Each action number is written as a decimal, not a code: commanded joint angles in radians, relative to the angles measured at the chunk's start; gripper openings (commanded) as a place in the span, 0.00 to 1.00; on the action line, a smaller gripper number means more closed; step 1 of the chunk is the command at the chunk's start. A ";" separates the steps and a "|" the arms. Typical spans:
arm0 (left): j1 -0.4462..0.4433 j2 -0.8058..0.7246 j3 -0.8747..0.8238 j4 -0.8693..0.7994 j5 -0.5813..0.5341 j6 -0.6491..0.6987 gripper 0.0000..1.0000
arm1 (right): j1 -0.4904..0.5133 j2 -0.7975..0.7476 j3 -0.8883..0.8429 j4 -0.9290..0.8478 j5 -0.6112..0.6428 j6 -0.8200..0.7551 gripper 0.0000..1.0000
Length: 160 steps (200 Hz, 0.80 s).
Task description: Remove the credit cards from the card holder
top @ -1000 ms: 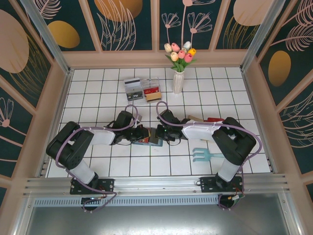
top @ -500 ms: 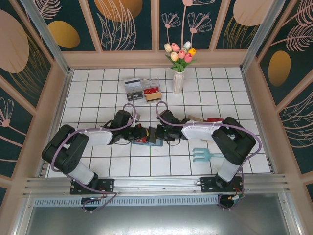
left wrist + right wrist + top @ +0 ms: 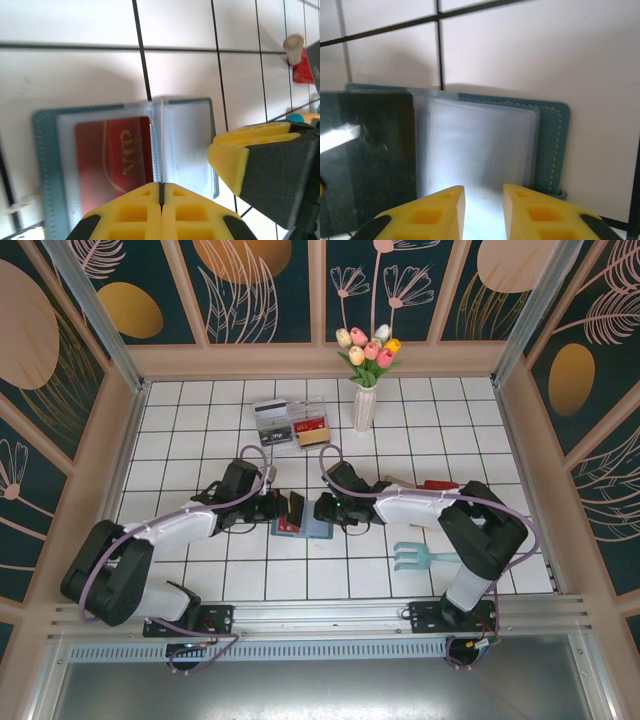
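Pinched shut, the left gripper (image 3: 161,192) holds a black credit card (image 3: 365,160) on edge, now drawn clear of the card holder (image 3: 318,530), which lies open on the tiles between both grippers. A second ago both crowded over it. The right gripper (image 3: 483,200) has parted slightly, empty, above a clear sleeve (image 3: 475,145). The left wrist view shows a red card (image 3: 112,155) in its slot.

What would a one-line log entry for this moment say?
left jaws: shut on black plastic card | right jaws: open over teal bifold card holder | red plastic card: in holder slot
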 commanded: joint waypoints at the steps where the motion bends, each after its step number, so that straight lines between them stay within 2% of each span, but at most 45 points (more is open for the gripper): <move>1: 0.017 -0.087 0.039 -0.114 -0.085 0.074 0.00 | -0.012 -0.092 0.038 0.087 -0.021 -0.052 0.31; 27: 0.024 -0.166 0.074 -0.148 -0.086 0.067 0.00 | -0.024 -0.152 0.003 0.249 -0.080 -0.042 0.38; 62: 0.027 -0.235 0.120 -0.072 0.022 -0.016 0.00 | -0.055 -0.191 -0.066 0.564 -0.202 0.042 0.65; 85: 0.044 -0.261 0.153 -0.070 0.075 -0.040 0.00 | -0.106 -0.207 -0.120 0.751 -0.274 0.131 0.74; 106: 0.070 -0.279 0.168 -0.057 0.136 -0.060 0.00 | -0.137 -0.207 -0.148 0.872 -0.349 0.180 0.76; 122: 0.077 -0.278 0.171 -0.015 0.212 -0.102 0.00 | -0.149 -0.196 -0.142 0.948 -0.430 0.185 0.74; 138: 0.079 -0.279 0.170 0.043 0.271 -0.154 0.00 | -0.158 -0.190 -0.125 0.972 -0.499 0.172 0.72; 160: 0.081 -0.282 0.177 0.100 0.322 -0.207 0.00 | -0.170 -0.188 -0.106 0.952 -0.530 0.160 0.68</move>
